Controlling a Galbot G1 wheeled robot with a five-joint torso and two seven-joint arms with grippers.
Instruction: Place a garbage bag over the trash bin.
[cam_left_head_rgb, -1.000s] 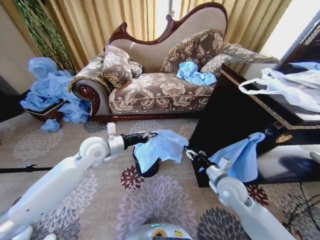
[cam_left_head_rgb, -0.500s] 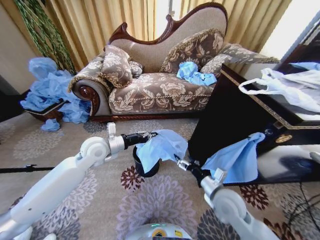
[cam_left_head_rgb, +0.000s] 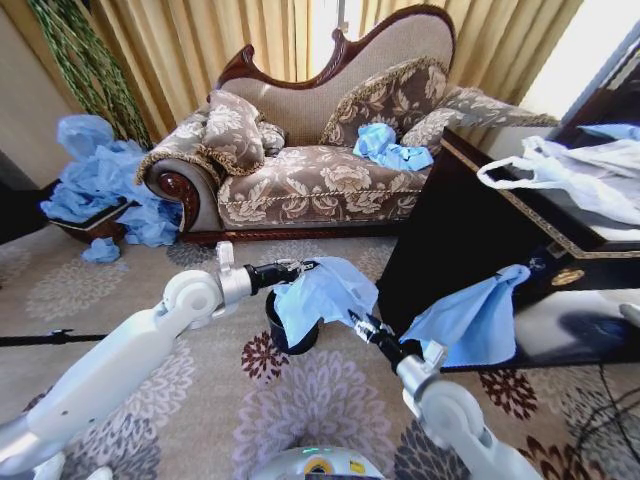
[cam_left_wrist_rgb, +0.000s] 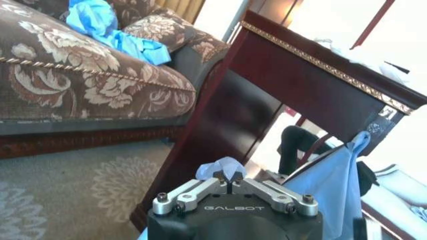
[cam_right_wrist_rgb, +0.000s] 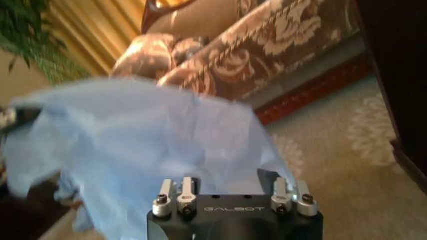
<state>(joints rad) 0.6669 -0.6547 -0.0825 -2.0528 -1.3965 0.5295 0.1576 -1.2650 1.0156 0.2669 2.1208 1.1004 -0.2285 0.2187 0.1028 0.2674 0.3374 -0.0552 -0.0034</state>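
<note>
A light blue garbage bag (cam_left_head_rgb: 325, 290) hangs draped over the right and near side of the small black trash bin (cam_left_head_rgb: 287, 338) on the flowered carpet. My left gripper (cam_left_head_rgb: 300, 267) is above the bin's far right rim and is shut on a bunched bit of the bag's film (cam_left_wrist_rgb: 223, 167). My right gripper (cam_left_head_rgb: 356, 322) is at the bag's lower right edge, level with the bin. It is open, and the bag (cam_right_wrist_rgb: 147, 140) billows right in front of it. The bag hides much of the bin's opening.
A dark wooden table (cam_left_head_rgb: 470, 230) stands close on the right, with another blue bag (cam_left_head_rgb: 470, 315) hanging off its edge and a white plastic bag (cam_left_head_rgb: 570, 175) on top. Behind is a patterned sofa (cam_left_head_rgb: 320, 180). A heap of blue bags (cam_left_head_rgb: 100, 180) lies far left.
My right gripper has moved left and slightly down, from beside the table to the garbage bag's lower right edge. The left gripper and the bag have barely shifted.
</note>
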